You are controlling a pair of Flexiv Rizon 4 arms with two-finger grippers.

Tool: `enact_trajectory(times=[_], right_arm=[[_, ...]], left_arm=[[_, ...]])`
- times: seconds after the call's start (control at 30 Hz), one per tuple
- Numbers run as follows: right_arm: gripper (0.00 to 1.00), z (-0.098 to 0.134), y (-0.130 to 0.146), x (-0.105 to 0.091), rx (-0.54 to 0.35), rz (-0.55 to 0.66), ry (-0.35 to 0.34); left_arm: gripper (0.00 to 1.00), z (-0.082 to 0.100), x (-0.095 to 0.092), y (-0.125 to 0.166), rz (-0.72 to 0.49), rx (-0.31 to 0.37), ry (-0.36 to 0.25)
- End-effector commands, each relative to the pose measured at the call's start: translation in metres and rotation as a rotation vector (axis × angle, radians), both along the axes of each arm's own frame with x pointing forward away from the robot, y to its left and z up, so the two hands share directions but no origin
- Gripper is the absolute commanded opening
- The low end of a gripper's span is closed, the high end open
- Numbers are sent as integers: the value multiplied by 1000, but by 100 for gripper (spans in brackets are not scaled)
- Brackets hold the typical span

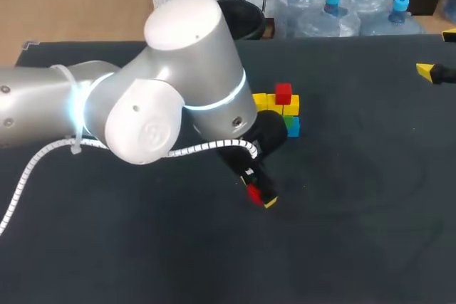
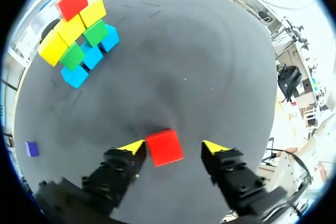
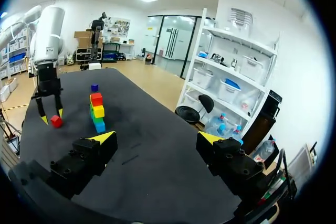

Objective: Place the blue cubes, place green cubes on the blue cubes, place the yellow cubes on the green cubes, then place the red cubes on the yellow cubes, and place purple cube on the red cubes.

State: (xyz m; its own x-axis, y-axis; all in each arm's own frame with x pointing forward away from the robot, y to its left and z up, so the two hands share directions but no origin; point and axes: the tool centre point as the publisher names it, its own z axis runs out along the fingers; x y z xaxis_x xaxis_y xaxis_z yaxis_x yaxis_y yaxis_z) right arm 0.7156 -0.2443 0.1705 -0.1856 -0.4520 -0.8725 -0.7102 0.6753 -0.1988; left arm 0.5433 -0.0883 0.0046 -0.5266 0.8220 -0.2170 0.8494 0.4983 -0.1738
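Your left pincer [image 2: 175, 146] stood wide over the desk [image 2: 199, 66], one yellow tip on each side of a loose red cube [image 2: 164, 148]. One tip was just beside the cube and the other was clearly apart, so it had no grip. The cube lay flat on the desk, well apart from the stack [image 2: 79, 40].

The stack looked well advanced. You had three blue cubes [image 2: 92, 56] in a row on the desk, two green cubes [image 2: 72, 56] showing above them, three yellow cubes [image 2: 71, 29] above those, and one red [image 2: 72, 2] on top at one end. I judge the blue, green and yellow layers done and the red layer just begun. The cube between your fingers was likely the next red to go up.

The purple cube [image 2: 32, 149] sat alone on the desk, off to the side, not yet placed.

Your right pincer [image 3: 156, 139] hung wide and empty near the desk's far side, away from the stack.

No box or tray showed on the desk; the cubes stood directly on it.
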Motion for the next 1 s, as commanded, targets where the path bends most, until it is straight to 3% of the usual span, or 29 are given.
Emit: enact_trajectory(times=[0.03, 0.27, 0.37, 0.57, 0.83, 1.0], right_arm=[[100, 0, 0, 0, 1, 0, -1], [100, 0, 0, 0, 1, 0, -1], [100, 0, 0, 0, 1, 0, -1], [100, 0, 0, 0, 1, 0, -1], [100, 0, 0, 0, 1, 0, -1], [100, 0, 0, 0, 1, 0, -1]], left_arm=[[0, 3, 2, -1, 0, 12, -1], [0, 13, 8, 8, -49, 27, -29], [0, 27, 12, 18, -117, 51, -73], [0, 64, 23, 52, -298, 27, -118], [0, 122, 67, 107, -615, 109, -134], [0, 152, 100, 110, -741, 91, -69]])
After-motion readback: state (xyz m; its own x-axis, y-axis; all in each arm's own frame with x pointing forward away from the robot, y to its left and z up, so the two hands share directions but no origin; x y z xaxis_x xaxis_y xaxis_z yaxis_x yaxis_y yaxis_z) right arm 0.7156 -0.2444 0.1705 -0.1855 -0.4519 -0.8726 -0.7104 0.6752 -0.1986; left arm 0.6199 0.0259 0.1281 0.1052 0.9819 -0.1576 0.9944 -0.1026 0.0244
